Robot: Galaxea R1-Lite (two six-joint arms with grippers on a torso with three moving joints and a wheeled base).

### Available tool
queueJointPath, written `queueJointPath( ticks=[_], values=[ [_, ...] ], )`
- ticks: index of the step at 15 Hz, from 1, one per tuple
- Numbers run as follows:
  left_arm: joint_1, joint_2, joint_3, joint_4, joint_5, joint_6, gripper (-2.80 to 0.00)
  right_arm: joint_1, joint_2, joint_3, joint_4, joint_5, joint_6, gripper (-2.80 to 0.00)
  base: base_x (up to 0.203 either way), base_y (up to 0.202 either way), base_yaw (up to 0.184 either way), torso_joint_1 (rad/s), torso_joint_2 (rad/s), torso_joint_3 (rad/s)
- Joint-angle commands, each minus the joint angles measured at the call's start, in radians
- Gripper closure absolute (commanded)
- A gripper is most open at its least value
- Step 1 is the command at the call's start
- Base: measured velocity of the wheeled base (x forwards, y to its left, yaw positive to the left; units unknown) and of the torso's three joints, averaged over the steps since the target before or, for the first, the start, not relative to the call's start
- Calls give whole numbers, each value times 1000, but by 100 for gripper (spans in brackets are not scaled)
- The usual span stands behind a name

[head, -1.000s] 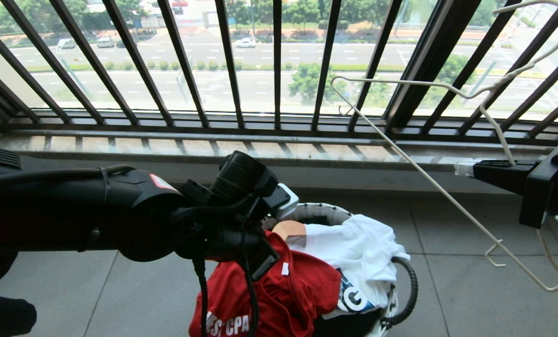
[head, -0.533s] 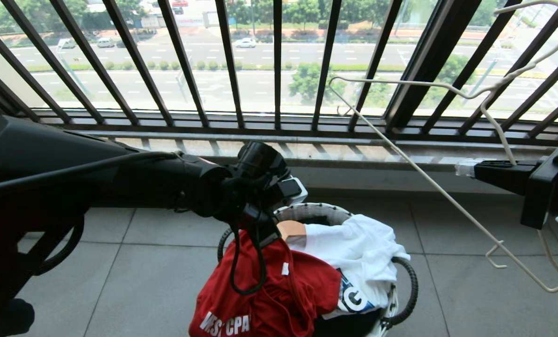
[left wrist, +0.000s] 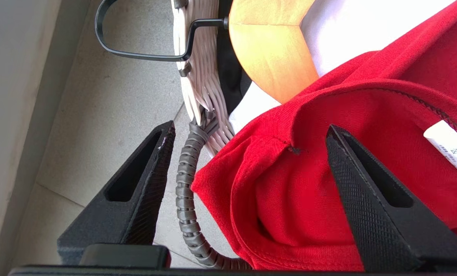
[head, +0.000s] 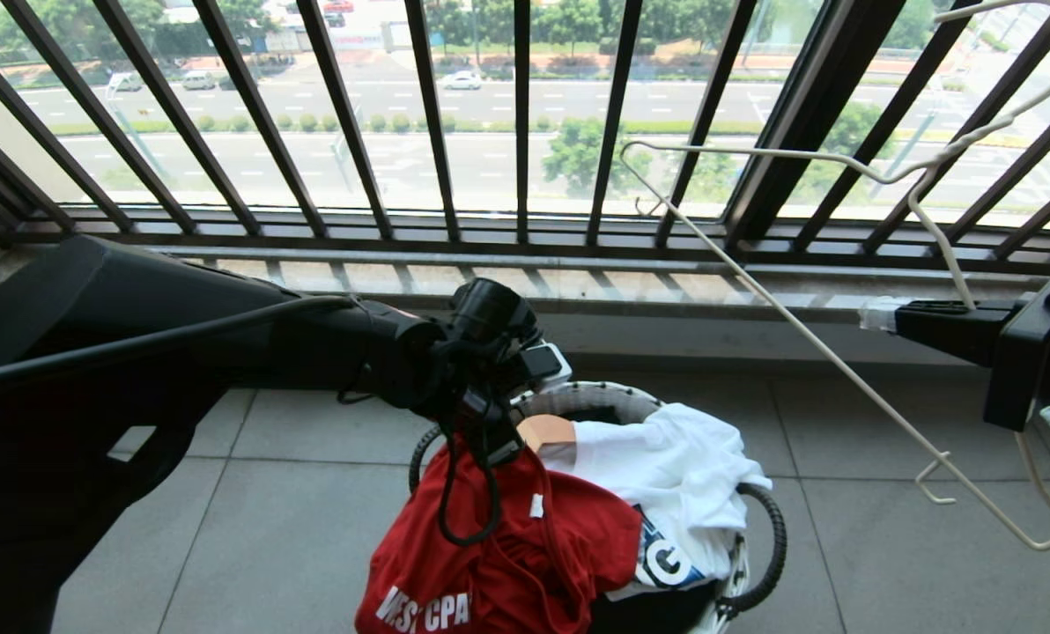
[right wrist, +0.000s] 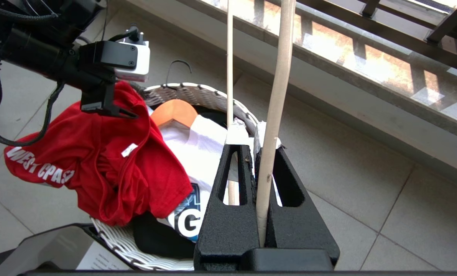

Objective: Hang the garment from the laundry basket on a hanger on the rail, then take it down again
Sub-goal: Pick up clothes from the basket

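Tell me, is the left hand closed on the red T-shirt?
No, the left hand stands open, its fingers apart around the red T-shirt.

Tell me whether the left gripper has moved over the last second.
Yes. The left gripper shifted right and toward the railing, now hovering open over the red T-shirt on the basket.

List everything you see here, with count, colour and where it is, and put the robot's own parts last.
garment: one, red, draped over the laundry basket's near edge
laundry basket: one, white with dark rim, on the floor
white T-shirt: one, in the basket
wooden hanger: one, orange-brown, in the basket
hanger: one, cream, in the right gripper
railing: one, black, behind
left gripper: open, over the garment's collar
right gripper: shut on the hanger
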Motion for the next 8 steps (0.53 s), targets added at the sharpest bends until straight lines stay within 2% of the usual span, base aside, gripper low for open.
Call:
queueJointPath(
  ticks=[1, 8],
  values=[
    [10, 14, 5, 0, 2, 3, -280, 1, -4, -2, -1, 1, -1, 0, 0, 0, 0, 0, 0, 0],
    [45, 28, -49, -5, 10, 6, -280, 1, -8, -2, -1, 1, -1, 0, 0, 0, 0, 0, 0, 0]
  ],
)
